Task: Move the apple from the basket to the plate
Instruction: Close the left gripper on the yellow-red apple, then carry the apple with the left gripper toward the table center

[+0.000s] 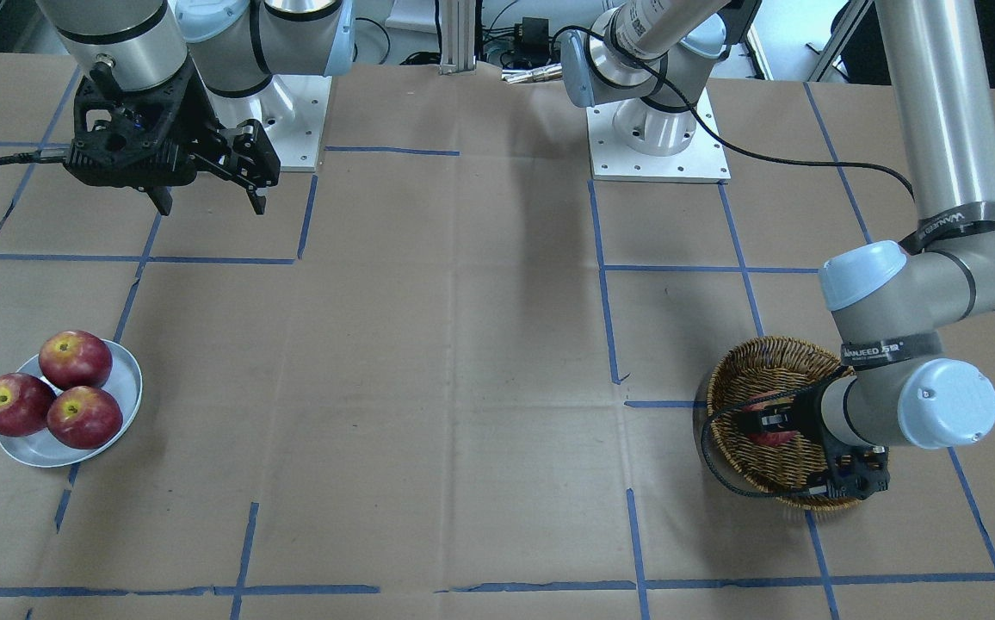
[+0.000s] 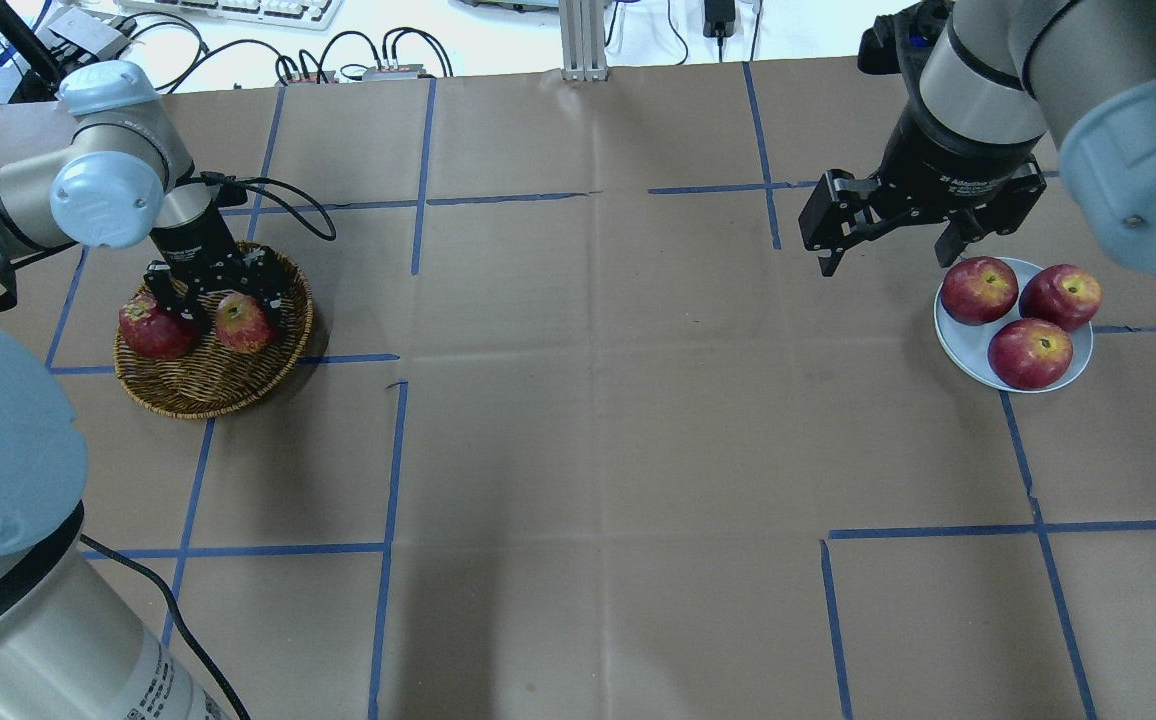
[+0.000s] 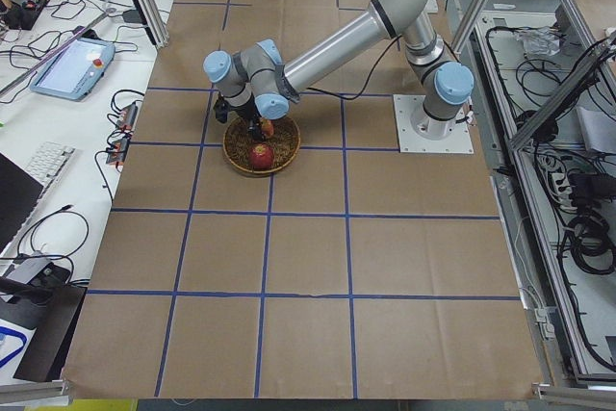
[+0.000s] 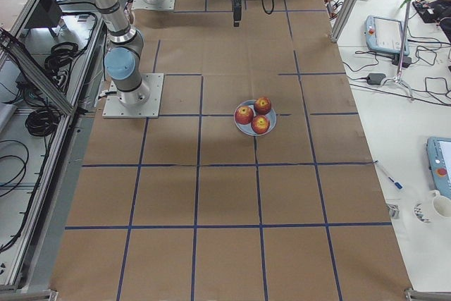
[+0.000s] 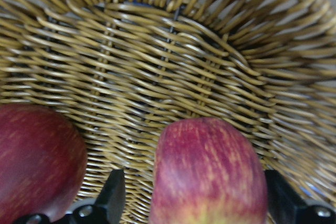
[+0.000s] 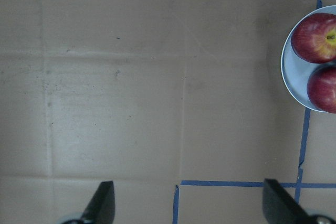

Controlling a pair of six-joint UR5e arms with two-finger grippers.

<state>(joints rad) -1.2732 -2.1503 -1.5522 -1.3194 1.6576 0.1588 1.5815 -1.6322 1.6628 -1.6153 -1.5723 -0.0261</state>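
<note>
Barely started. Down in the basket (image 2: 208, 385) with the left pincer (image 2: 233, 318), spread wide astride the apple (image 5: 207, 171), no squeeze yet; a darker apple (image 2: 156, 328) just beside. Near the plate (image 1: 126, 379), the right pincer (image 2: 885, 260) likewise spread, idle above the counter (image 2: 588, 400); three apples (image 2: 1028, 352) on that plate. Left to do: pinch, lift, carry across, set down.
</note>
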